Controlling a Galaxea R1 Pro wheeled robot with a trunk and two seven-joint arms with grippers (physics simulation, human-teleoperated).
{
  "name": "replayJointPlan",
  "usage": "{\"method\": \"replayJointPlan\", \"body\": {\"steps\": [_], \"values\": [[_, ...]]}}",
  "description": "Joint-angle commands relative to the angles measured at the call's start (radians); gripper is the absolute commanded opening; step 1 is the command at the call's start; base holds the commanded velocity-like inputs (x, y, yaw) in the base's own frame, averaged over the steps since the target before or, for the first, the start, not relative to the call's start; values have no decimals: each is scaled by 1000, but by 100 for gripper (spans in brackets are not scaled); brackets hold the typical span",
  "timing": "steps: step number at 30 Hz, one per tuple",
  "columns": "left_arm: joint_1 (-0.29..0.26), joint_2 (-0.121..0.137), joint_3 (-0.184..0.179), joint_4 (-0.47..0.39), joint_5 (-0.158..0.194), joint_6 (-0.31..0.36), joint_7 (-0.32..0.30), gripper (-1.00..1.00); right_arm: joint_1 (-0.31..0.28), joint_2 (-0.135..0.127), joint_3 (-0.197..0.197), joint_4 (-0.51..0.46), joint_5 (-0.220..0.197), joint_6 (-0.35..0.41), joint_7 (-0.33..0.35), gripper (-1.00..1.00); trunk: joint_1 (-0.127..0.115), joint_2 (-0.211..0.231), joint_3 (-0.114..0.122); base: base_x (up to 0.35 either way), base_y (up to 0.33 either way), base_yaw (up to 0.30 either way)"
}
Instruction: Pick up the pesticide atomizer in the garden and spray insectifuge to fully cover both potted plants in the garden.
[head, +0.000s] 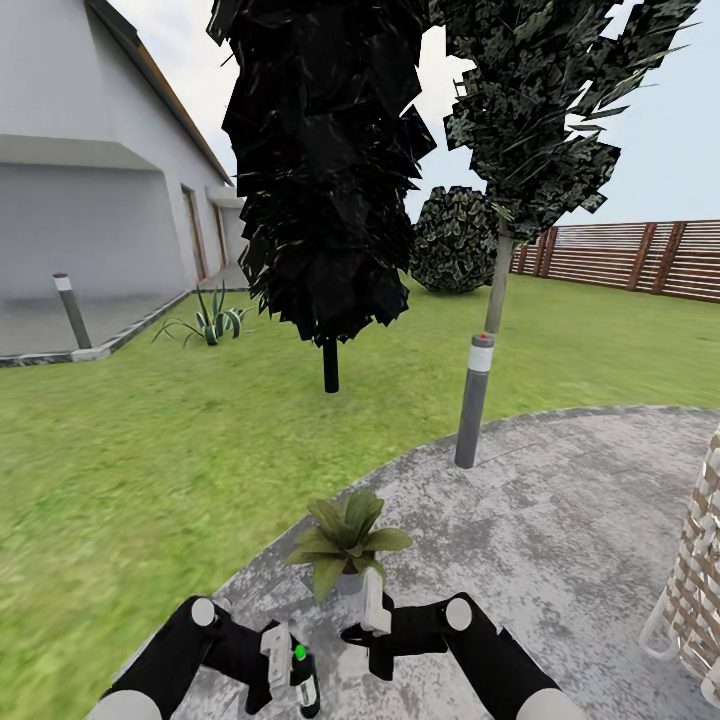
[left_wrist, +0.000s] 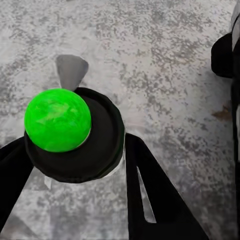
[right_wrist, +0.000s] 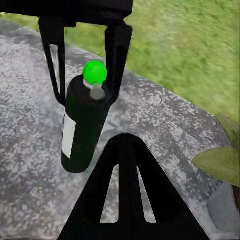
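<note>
Low in the head view, my left gripper (head: 290, 662) is shut on the pesticide atomizer (head: 306, 678), a small dark bottle whose tip glows green. The left wrist view looks down on the bottle's black cap and green ball (left_wrist: 58, 120) between the two fingers. In the right wrist view the atomizer (right_wrist: 82, 125) stands upright, pinched at its neck by the left fingers (right_wrist: 118, 55). My right gripper (head: 372, 606) (right_wrist: 126, 150) is shut and holds nothing, just right of the bottle. One potted plant (head: 345, 540) (right_wrist: 220, 165) stands on the round paved patch (head: 560, 520) right ahead of both grippers.
A grey bollard lamp (head: 473, 400) stands at the patch's far rim, beside a thin tree trunk (head: 497, 285). A dark tree (head: 330, 365) grows on the lawn beyond. A white lattice frame (head: 700, 580) is at the right edge. House (head: 90, 200), spiky plant (head: 210, 322) and fence (head: 640, 255) lie farther off.
</note>
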Motion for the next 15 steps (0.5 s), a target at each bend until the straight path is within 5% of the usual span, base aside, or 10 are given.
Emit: {"method": "replayJointPlan", "body": {"steps": [1,2,3,7,10,15], "values": [[-1,209,5,0,-8,-10,-3,-100,0,-1,-2,0,8,-5,0,-100,0,0,-1,0,0,0],[-1,219,6,1,-7,-10,-3,-100,0,-1,-3,0,7,-5,0,-100,0,0,-1,0,0,0],[-1,229,6,2,-6,-10,-2,-100,0,-2,-5,0,7,-6,0,100,0,0,-1,0,0,0],[-1,241,7,6,-6,-9,16,-100,0,-5,-7,1,7,-6,-1,100,0,0,-1,0,0,0],[-1,242,8,8,1,-6,84,-100,0,-20,-7,5,8,-6,-36,100,0,0,-1,0,0,0],[-1,231,25,12,10,3,225,-100,0,-70,-5,139,2,-8,-281,100,0,0,-1,0,0,0]]}}
